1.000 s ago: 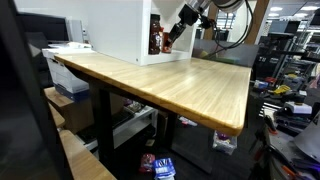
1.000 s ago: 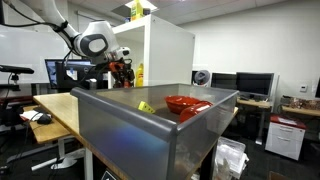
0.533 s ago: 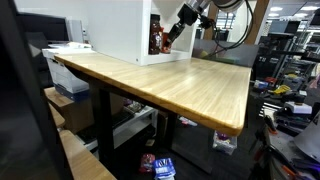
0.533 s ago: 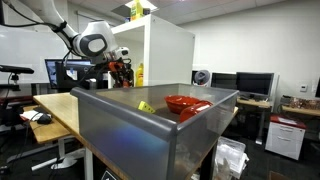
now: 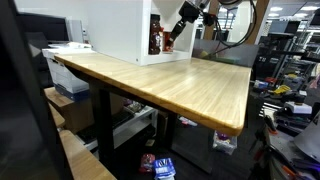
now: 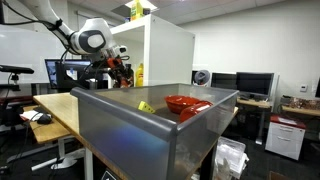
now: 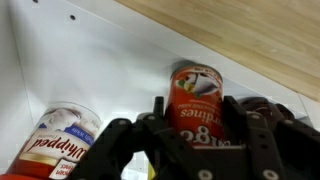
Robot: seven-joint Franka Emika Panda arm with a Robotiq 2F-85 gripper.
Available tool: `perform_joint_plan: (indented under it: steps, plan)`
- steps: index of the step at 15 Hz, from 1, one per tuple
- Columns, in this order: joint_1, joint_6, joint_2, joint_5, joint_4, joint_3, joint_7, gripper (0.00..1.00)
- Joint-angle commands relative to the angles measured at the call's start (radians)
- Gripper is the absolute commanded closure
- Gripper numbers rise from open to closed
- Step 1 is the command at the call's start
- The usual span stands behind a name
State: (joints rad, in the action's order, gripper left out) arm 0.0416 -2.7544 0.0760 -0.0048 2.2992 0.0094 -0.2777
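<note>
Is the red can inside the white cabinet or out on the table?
Inside: the wrist view shows the red can backed by the white cabinet wall, beside a whipped-topping can.

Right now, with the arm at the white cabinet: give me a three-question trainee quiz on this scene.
1. Wrist view: what stands between the fingers of the gripper? A) mug B) red can C) soup tin
2. True or false: the grey bin holds a red bowl.
3. Fill in: the tub beside the can is labelled "____".
Key: 1 B; 2 true; 3 Whipped.
</note>
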Motion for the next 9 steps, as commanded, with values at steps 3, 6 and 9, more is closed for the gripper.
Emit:
perform_joint_plan:
  steps: [3,6,9]
  plan:
    - [-0.006,-0.045,0.046,-0.047,0.053,0.012,0.089,0.65]
    - [-0.010,-0.066,0.045,-0.080,0.073,0.015,0.117,0.65]
    - [-0.010,-0.087,0.035,-0.108,0.086,0.017,0.136,0.65]
